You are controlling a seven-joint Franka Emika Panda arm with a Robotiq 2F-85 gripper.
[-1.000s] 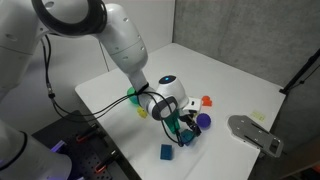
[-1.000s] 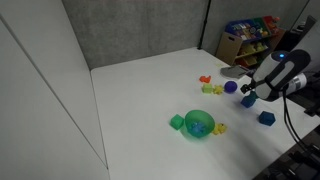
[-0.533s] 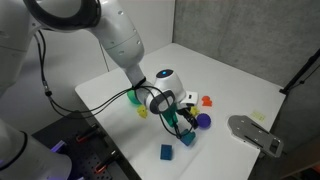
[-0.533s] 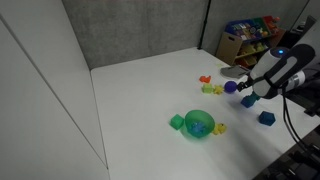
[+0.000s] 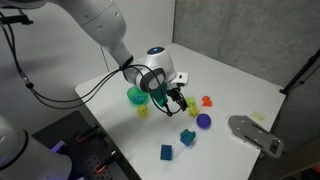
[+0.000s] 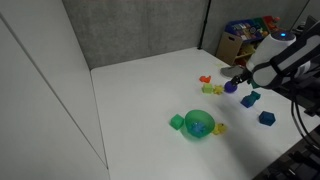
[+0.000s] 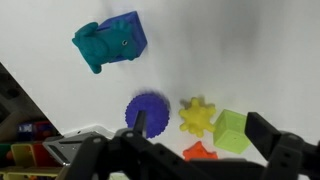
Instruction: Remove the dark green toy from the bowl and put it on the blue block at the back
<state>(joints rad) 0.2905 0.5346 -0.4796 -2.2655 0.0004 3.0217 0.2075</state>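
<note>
The dark green toy (image 7: 97, 47) lies against the blue block (image 7: 129, 36) at the top of the wrist view, touching it. In both exterior views the toy sits on that block (image 5: 188, 137) (image 6: 250, 99). My gripper (image 7: 200, 135) is open and empty. It hangs above a purple ball (image 7: 148, 109), a yellow spiky toy (image 7: 198, 116), a yellow-green cube (image 7: 230, 131) and an orange toy (image 7: 200, 152). In an exterior view my gripper (image 5: 172, 99) is raised between the bright green bowl (image 5: 135, 95) and the block. The bowl also shows in an exterior view (image 6: 199, 124).
A second blue block (image 5: 166, 152) (image 6: 266, 118) lies near the table's front edge. A grey flat object (image 5: 255, 133) sits at the table's side. A green cube (image 6: 177, 122) and a small yellow piece (image 6: 220, 128) lie beside the bowl.
My gripper has let go of the dark green toy at the blue block, opened, risen and moved away toward the bowl. The toy stays on the block.
</note>
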